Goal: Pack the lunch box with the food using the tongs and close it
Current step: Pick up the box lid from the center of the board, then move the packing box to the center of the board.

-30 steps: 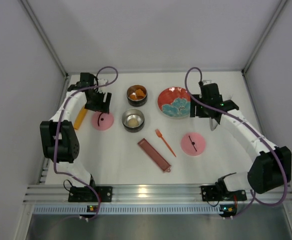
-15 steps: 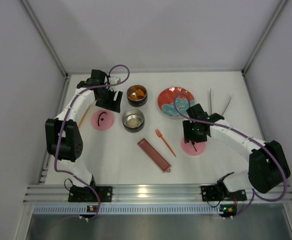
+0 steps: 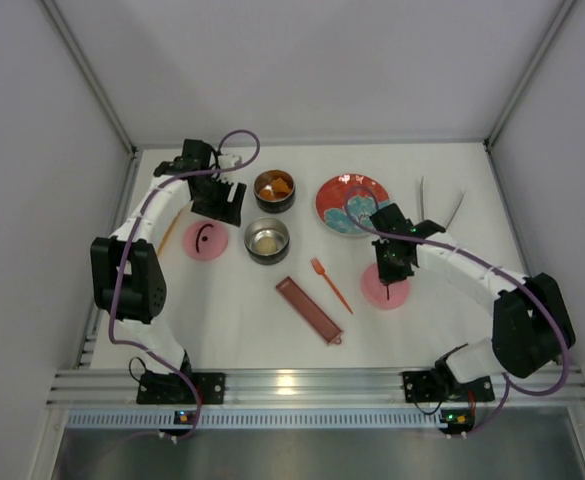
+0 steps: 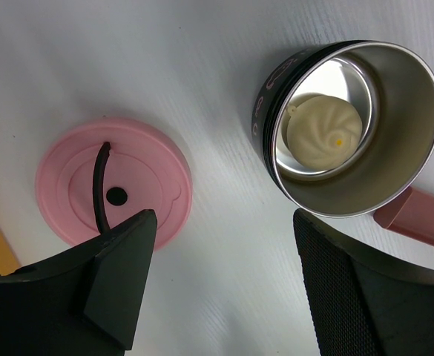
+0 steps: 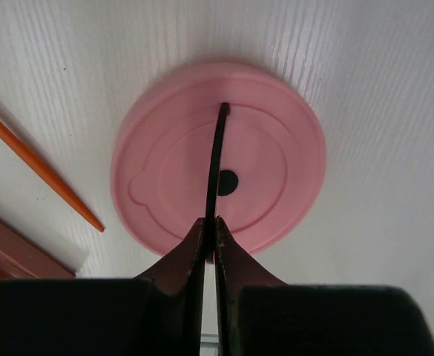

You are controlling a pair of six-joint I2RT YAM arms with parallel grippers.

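Note:
Two steel lunch box tins stand mid-table. The far tin (image 3: 274, 190) holds orange-brown food chunks, and the near tin (image 3: 268, 240) holds a pale bun (image 4: 323, 124). One pink lid (image 3: 205, 241) lies left of the tins. My left gripper (image 4: 222, 222) hangs open over bare table between that lid (image 4: 150, 170) and the bun tin (image 4: 395, 148). My right gripper (image 5: 211, 226) is shut on the black handle (image 5: 217, 148) of the other pink lid (image 5: 276, 163), which lies flat on the table (image 3: 385, 290). The silver tongs (image 3: 422, 205) lie at the back right.
A red-and-blue plate (image 3: 347, 205) sits behind the right arm. An orange fork (image 3: 330, 283) and a dark-red tray (image 3: 309, 310) lie between the tins and the right lid. A flat orange bar (image 3: 167, 232) lies at the far left.
My right arm came from the tongs at the back right to the right pink lid and its jaws closed on the handle. My left arm shifted right early, then held still.

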